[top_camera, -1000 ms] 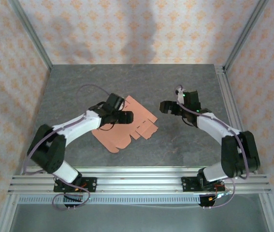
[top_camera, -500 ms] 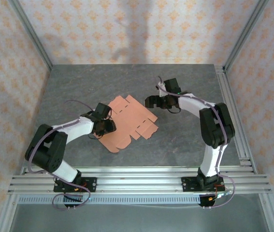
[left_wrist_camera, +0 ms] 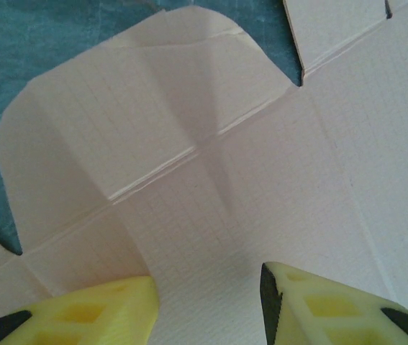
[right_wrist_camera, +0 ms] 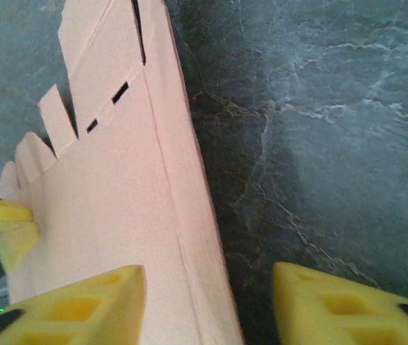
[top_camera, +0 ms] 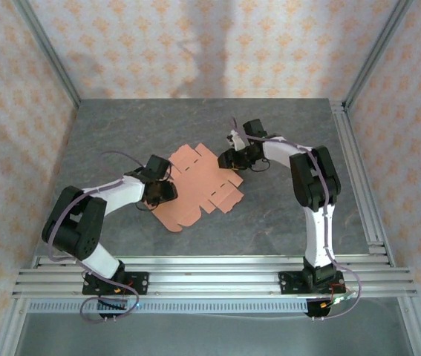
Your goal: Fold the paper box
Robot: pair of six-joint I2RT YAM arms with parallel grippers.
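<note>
My left end effector (left_wrist_camera: 207,287) hangs spread over the flat paper box (top_camera: 195,185). My right end effector (right_wrist_camera: 209,279), spread too, straddles its edge.

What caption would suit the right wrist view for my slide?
Right gripper open over the unfolded paper box, the sheet's edge between its fingers, dark table beside.

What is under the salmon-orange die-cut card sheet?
The salmon-orange die-cut card sheet lies on the grey marbled tabletop, which shows all around it. Anything directly beneath is covered by the card.
</note>
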